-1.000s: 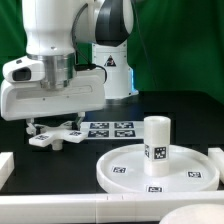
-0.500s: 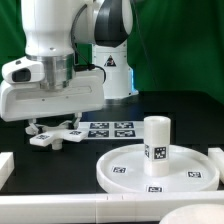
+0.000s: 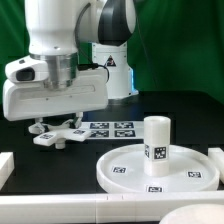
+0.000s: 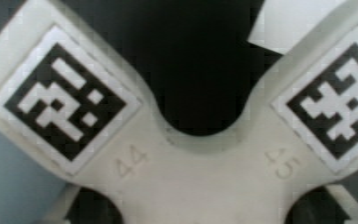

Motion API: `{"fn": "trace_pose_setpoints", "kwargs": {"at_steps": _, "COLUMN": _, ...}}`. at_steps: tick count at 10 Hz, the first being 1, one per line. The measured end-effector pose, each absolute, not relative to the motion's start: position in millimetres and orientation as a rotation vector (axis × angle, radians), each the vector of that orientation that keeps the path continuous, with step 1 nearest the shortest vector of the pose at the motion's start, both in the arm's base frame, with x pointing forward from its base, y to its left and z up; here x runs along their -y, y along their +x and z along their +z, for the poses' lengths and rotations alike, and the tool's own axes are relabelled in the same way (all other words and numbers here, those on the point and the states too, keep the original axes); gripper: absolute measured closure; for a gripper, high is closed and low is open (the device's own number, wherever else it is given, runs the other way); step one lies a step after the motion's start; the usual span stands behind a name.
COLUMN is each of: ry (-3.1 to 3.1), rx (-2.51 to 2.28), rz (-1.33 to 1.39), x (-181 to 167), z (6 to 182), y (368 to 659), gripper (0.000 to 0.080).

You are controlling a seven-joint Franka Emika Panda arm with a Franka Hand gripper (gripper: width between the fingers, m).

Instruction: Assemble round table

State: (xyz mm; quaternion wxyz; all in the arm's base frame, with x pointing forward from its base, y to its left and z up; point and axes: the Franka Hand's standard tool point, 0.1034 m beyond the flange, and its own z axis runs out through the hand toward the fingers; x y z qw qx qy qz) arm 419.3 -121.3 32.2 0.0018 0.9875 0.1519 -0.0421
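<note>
Black tabletop (image 3: 185, 125) — cross-shaped piece (image 4: 179, 165) shows two square tags (image 4: 66, 95).

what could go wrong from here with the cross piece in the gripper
1. The cross-shaped piece has arms that stick out past the gripper, so it may twist or slip when lifted.
2. The leg stands upright on the round disc; a low carry toward it could knock it over.
3. The marker board lies close beside the piece, so a dragged arm might catch its edge.

White leg (image 3: 156, 138) upright on round disc (image 3: 110, 162); cross-shaped piece (image 3: 46, 139) under the hand (image 3: 55, 128).
</note>
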Motion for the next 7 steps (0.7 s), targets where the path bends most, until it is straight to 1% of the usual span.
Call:
{"fn": "trace_pose_setpoints", "kwargs": {"at_steps": 1, "ry": 3.115, "rx": -0.428, "rz": -0.139, "x": 102.0, "z": 42.4, "y": 425.3, "gripper": 0.0356}}
{"fn": "trace_pose_setpoints", "kwargs": {"at_steps": 2, "ry": 3.133, "rx": -0.389, "rz": -0.136, "x": 71.6, "z": 62.5, "y": 437.2, "gripper": 0.0356}}
{"fn": "trace_pose_setpoints", "kwargs": {"at_steps": 3, "ry": 3.150, "rx": -0.329, "rz": -0.162, "x": 52.5, "z": 77.5, "y": 446.0, "gripper": 0.0356}}
{"fn": "trace_pose_setpoints", "kwargs": {"at_steps": 4, "ry": 3.162, "rx": -0.299, "rz": -0.181, "x": 33.4, "z": 97.5, "y": 463.0, "gripper": 0.0354}}
{"fn": "trace_pose_setpoints", "kwargs": {"at_steps": 5, "ry": 3.170, "rx": -0.279, "rz": -0.208, "x": 20.6, "z": 116.7, "y": 483.0, "gripper": 0.0354}}
{"fn": "trace_pose_setpoints", "kwargs": {"at_steps": 6, "ry": 3.170, "rx": -0.229, "rz": -0.210, "x": 13.2, "z": 130.7, "y": 498.7, "gripper": 0.0354}}
{"fn": "trace_pose_setpoints", "kwargs": {"at_steps": 7, "ry": 3.160, "rx": -0.213, "rz": -0.204, "x": 6.7, "z": 138.8, "y": 507.4, "gripper": 0.0354}}
